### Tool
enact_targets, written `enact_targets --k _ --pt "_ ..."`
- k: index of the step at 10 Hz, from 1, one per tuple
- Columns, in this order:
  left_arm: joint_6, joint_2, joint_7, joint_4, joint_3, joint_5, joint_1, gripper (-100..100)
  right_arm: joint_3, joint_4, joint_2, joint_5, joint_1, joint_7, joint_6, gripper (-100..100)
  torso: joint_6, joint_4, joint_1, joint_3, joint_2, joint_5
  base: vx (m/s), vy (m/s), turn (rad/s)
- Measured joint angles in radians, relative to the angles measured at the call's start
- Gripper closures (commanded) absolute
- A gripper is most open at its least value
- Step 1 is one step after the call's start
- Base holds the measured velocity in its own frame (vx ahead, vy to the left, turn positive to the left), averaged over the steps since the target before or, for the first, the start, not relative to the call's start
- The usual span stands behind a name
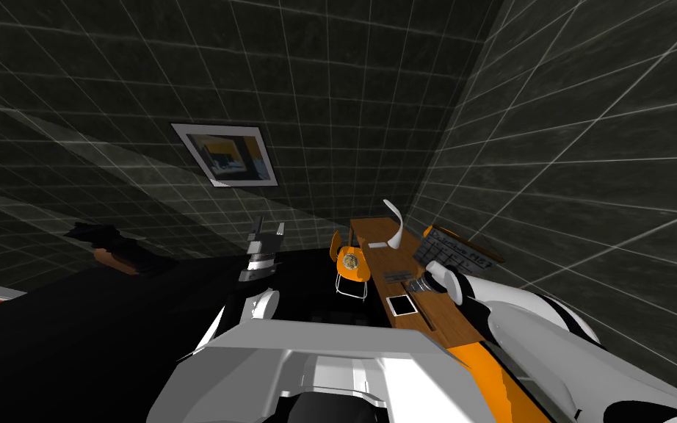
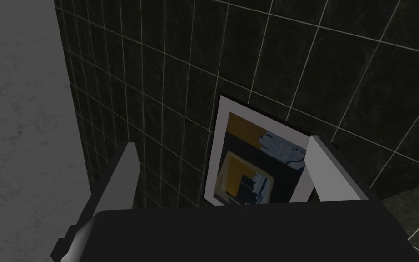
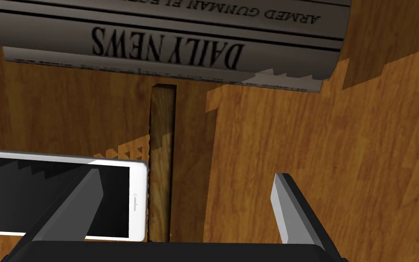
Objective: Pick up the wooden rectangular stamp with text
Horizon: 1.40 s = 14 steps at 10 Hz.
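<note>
The right pincer (image 3: 187,173) hangs over the wooden table (image 3: 340,150) with its two blades spread wide and nothing between them. Taking the way the blades point as twelve o'clock, the stamp (image 3: 162,163) lies just ahead at about eleven. It is a narrow wooden bar flat on the table, with its length running toward twelve. It sits inside the blades' span but nearer the blade that overlaps the tablet (image 3: 22,191).

The stamp looks like a stiff, solid block, probably light, and its bare grain should give the blades fair friction. The lettered face is not visible from here. The best hold seems to be across its narrow width at mid-length, one blade on each long side. That would likely need the pincer shifted toward ten o'clock to centre it.

The tablet, white-framed with a dark screen, lies at nine to ten o'clock. Its short edge is just beside the stamp's long side, possibly touching, though the shadow makes this hard to tell. It leaves little room for a blade on that side, and a blade coming down there may land on the glass or nudge it. A folded newspaper (image 3: 167,41) lies at twelve o'clock, beyond the stamp's far end and apart from it.

The left pincer (image 1: 270,224) is raised ahead of the chest, blades apart and empty.
</note>
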Motion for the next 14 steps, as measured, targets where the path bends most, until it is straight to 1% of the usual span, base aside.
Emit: enact_targets --k 1,2,3,4,5,6,7,8,9,10,11,12,13,14 --pt "0.000 0.000 0.000 0.000 0.000 0.000 0.000 0 0.003 0.008 0.008 0.004 0.009 -0.019 0.017 -100 0.000 0.000 0.000 0.000 0.001 0.000 0.000 0.000 0.000" --pt "0.000 0.000 0.000 0.000 0.000 0.000 0.000 0 0.006 -0.056 0.025 0.007 0.056 -0.053 0.056 -100 0.000 0.000 0.000 0.001 0.001 0.000 0.000 0.000 0.000" --pt "0.000 0.000 0.000 0.000 0.000 0.000 0.000 0 0.003 -0.026 0.016 0.004 0.055 -0.051 0.060 -100 0.000 0.000 0.000 0.001 0.001 0.000 0.000 0.000 0.000" --pt "0.000 0.000 0.000 0.000 0.000 0.000 0.000 0 0.005 -0.057 0.024 0.006 0.078 -0.057 0.067 -100 0.000 0.000 0.000 0.001 0.001 0.000 0.000 0.000 0.000" --pt "0.000 0.000 0.000 0.000 0.000 0.000 0.000 0 0.005 -0.063 0.025 0.006 0.081 -0.062 0.071 0 0.000 0.000 0.000 0.001 0.001 0.000 0.000 0.000 0.000" --pt "0.000 0.000 0.000 0.000 0.000 0.000 0.000 0 0.005 -0.063 0.025 0.006 0.080 -0.061 0.071 -100 0.000 0.000 0.000 0.001 0.001 0.000 0.038 -0.031 -0.041" --pt "0.000 0.000 0.000 0.000 0.000 0.000 0.000 0 0.000 -0.024 0.031 0.003 0.072 -0.045 0.044 -100 0.000 0.000 -0.002 -0.001 -0.001 0.000 0.045 -0.040 -0.019" --pt "0.000 0.000 0.000 0.000 0.000 0.000 0.000 0 0.000 -0.042 0.044 0.004 0.088 -0.044 0.035 -100 0.000 0.000 -0.003 -0.001 -0.002 0.000 0.054 -0.048 -0.029" --pt "0.000 0.000 0.000 0.000 0.000 0.000 0.000 0 0.006 -0.129 0.078 0.013 0.134 -0.076 0.052 -100 0.000 0.000 -0.003 -0.001 -0.003 -0.001 0.039 -0.037 -0.012" --pt "0.000 0.000 0.000 0.000 0.000 0.000 0.000 0 0.004 -0.140 0.085 0.013 0.139 -0.083 0.050 -100 0.000 0.000 -0.003 -0.001 -0.002 0.000 0.015 -0.011 0.004" --pt "0.000 0.000 0.000 0.000 0.000 0.000 0.000 0 0.000 -0.103 0.077 0.009 0.118 -0.064 0.029 -100 0.000 0.000 -0.001 -0.001 -0.001 0.000 0.000 0.000 0.000" --pt "0.000 0.000 0.000 0.000 0.000 0.000 0.000 0 0.004 -0.149 0.090 0.014 0.145 -0.079 0.042 -100 0.000 0.000 0.000 0.000 0.000 0.000 -0.005 0.009 -0.007" --pt "0.000 0.000 0.000 0.000 0.000 0.000 0.000 0 0.000 -0.109 0.079 0.009 0.121 -0.066 0.029 -100 0.000 0.000 0.000 0.000 0.000 0.001 -0.003 0.005 0.002" --pt "0.000 0.000 0.000 0.000 0.000 0.000 0.000 0 -0.004 -0.044 0.068 0.004 0.096 -0.042 0.005 -100 0.000 0.000 0.000 0.000 0.001 0.000 0.000 0.000 0.000"
